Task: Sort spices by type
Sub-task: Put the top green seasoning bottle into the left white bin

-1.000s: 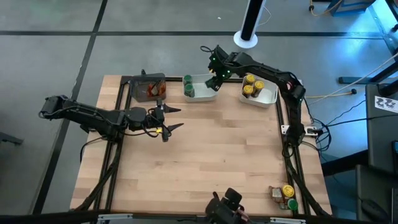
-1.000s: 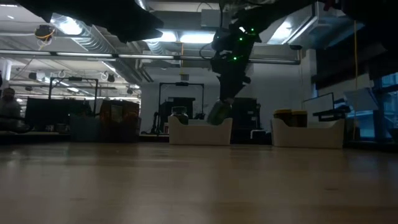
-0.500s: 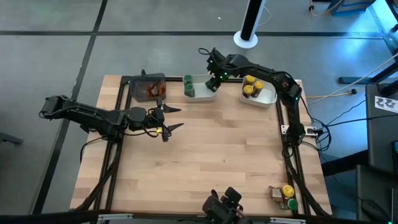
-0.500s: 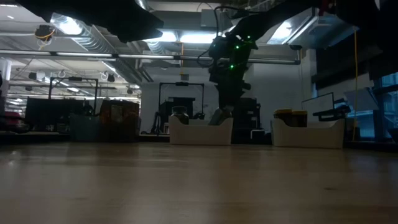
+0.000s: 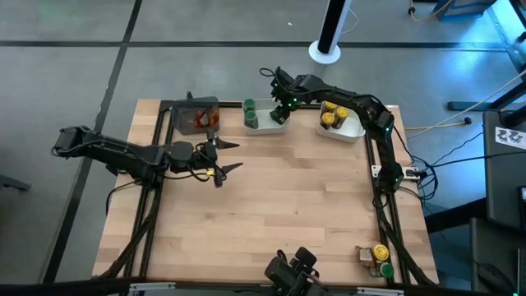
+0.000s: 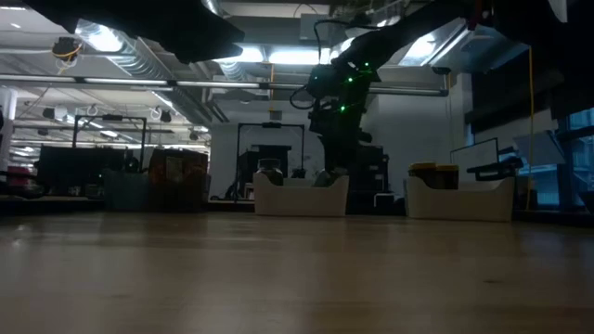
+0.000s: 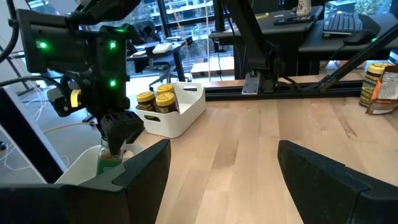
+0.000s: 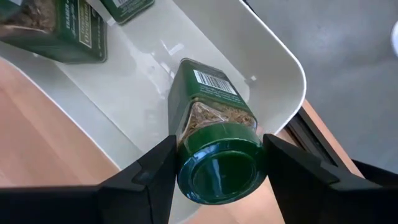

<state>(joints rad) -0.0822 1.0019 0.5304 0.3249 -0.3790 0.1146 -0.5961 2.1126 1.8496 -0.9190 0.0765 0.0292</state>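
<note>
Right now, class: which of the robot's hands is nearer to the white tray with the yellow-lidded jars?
The right hand, over the neighbouring white tray beside the yellow-jar tray. The left hand waits farther off, above the table's left half.

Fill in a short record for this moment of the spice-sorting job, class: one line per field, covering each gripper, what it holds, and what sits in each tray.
right gripper: lowered into the middle white tray, shut on a green-lidded jar
jar's pose: tilted, base toward the tray floor
left gripper: open, empty, waiting above the table's left half
middle white tray, other contents: two green-lidded jars
right white tray: yellow-lidded jars
dark tray: reddish-brown packets
table's near right corner: a few unsorted jars
</note>
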